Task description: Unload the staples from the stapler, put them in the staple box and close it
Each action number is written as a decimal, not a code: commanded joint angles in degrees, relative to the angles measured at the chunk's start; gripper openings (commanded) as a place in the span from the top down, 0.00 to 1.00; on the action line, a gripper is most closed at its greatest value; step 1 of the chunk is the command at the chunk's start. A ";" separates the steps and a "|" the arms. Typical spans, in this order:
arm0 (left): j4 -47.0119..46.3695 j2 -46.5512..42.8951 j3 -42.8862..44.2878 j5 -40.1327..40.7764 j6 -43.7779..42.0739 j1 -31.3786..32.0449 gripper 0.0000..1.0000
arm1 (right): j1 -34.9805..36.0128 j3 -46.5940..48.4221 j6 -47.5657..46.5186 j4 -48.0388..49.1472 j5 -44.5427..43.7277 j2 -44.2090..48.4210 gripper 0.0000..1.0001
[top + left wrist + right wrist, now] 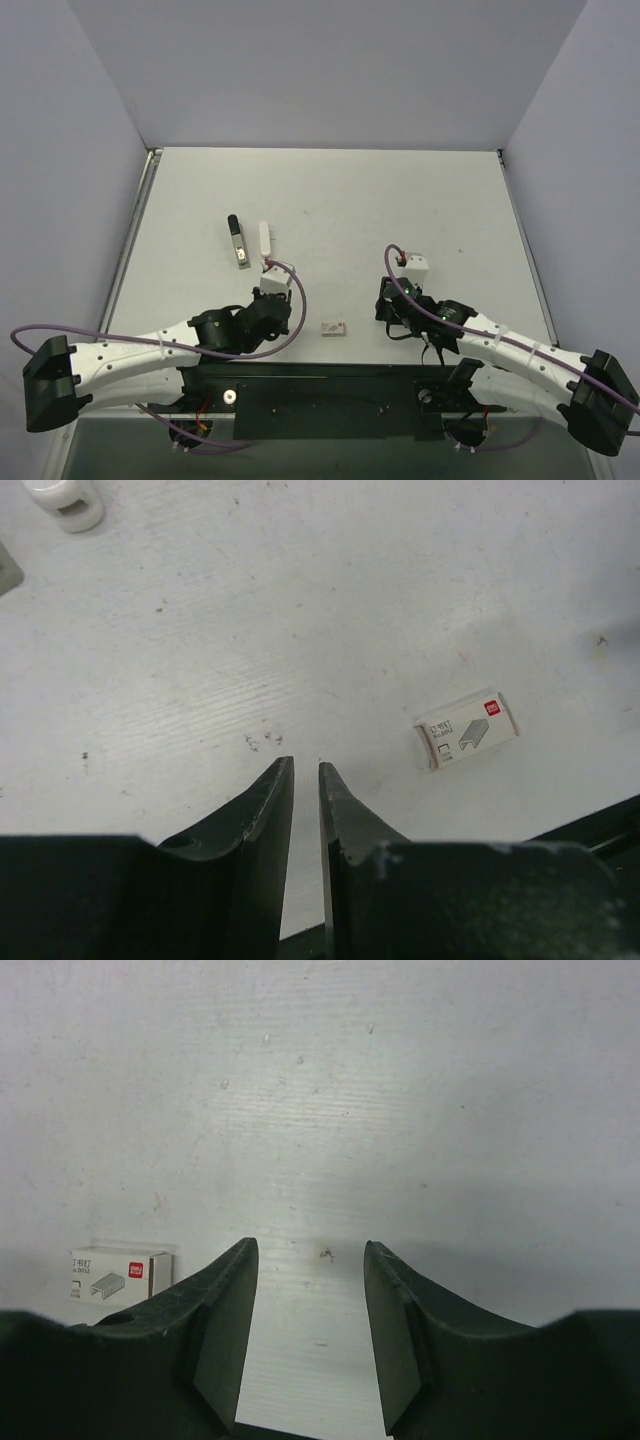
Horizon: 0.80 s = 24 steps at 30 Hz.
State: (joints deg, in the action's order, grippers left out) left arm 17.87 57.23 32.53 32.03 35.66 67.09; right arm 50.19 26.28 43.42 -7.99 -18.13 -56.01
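The stapler lies in two parts on the table beyond my left arm: the black-and-silver base bar [236, 243] and the white top bar [265, 238] beside it. One end of the white bar shows at the top left of the left wrist view [65, 502]. No staples show in any view. My left gripper [274, 300] [305, 767] is just in front of the white bar, its jaws almost together with nothing between them. My right gripper [388, 312] [310, 1250] is open and empty over bare table at the right.
A small white staple box with a red mark [333, 327] [467, 730] [120, 1274] lies near the front edge between the two grippers. The black base plate [320, 400] runs along the near edge. Grey walls enclose the table.
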 commanded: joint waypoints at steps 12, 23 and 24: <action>7.09 -7.75 5.87 11.39 -8.59 -0.03 0.26 | -4.84 5.44 -7.20 -8.79 -5.42 8.64 0.33; 6.65 -8.63 9.04 11.74 -9.91 -0.03 0.14 | -5.98 12.73 -9.58 -12.48 -8.05 6.18 0.01; 6.65 -8.72 9.47 11.83 -10.08 -0.03 0.14 | -5.99 13.09 -10.28 -12.49 -7.89 6.17 0.01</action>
State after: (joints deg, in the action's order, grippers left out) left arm 24.69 49.54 38.44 42.35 27.07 67.07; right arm 44.91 35.68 35.16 -17.54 -22.90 -49.54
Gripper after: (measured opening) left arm 0.852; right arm 0.982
